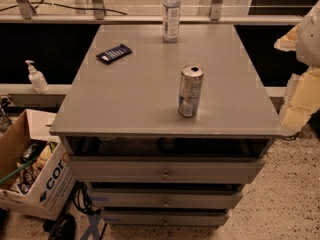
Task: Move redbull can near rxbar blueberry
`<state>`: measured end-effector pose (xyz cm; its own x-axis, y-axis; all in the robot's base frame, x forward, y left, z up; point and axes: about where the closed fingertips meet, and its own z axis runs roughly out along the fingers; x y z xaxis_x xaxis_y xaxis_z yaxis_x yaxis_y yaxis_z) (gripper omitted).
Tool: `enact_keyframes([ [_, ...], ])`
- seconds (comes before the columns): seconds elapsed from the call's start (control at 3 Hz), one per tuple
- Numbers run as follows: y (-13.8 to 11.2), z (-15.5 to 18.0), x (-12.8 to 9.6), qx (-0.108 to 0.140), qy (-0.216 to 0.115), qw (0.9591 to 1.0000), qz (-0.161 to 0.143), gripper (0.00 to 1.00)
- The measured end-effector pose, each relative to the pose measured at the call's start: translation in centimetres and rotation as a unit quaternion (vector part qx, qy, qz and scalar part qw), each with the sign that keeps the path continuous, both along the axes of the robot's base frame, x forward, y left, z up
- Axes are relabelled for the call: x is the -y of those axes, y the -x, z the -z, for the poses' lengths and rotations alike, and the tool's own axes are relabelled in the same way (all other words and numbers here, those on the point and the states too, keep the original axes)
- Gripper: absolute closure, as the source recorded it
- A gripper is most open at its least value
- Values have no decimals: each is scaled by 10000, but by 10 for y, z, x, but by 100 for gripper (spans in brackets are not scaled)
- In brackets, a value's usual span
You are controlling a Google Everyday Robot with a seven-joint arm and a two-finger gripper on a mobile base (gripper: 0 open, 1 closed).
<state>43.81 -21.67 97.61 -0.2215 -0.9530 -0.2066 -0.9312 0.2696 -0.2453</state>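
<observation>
- A grey cabinet (140, 94) with a flat top fills the middle of the scene. The redbull can (190, 91) stands upright on it, and every place below is given from this can.
- The can is slim, silver and blue, with its shiny top facing up. It sits close to the cabinet's front edge, a little right of centre as I face it. Nothing touches it.
- The rxbar blueberry (114, 53) lies flat on the same top, well apart from the can, behind it and off to the left. It is a dark navy wrapper with pale lettering, turned at a slant.
- A clear water bottle (171, 14) with a white cap stands upright far behind the can, near the back edge and slightly to the left.
- The gripper (300, 96) shows as pale, blocky cream shapes at the far right, beyond the cabinet's side edge and well clear of the can (I cannot tell whether it is open or closed, and it grips nothing I can see).
- Below the can, three drawers (165, 171) with small knobs make up the cabinet front.
- Far to the can's left, off the cabinet, a white pump bottle (36, 77) stands on a ledge.
- Lower left of the can, an open cardboard box (47, 184) sits on the speckled floor (280, 204).
</observation>
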Motion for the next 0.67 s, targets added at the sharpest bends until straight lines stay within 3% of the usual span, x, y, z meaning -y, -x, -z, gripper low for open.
enact_keyframes([
  [0.33, -1, 1, 1, 75, 4, 10000, 18, 0],
  [0.67, -12, 25, 10, 115, -259, 9996, 81, 0],
])
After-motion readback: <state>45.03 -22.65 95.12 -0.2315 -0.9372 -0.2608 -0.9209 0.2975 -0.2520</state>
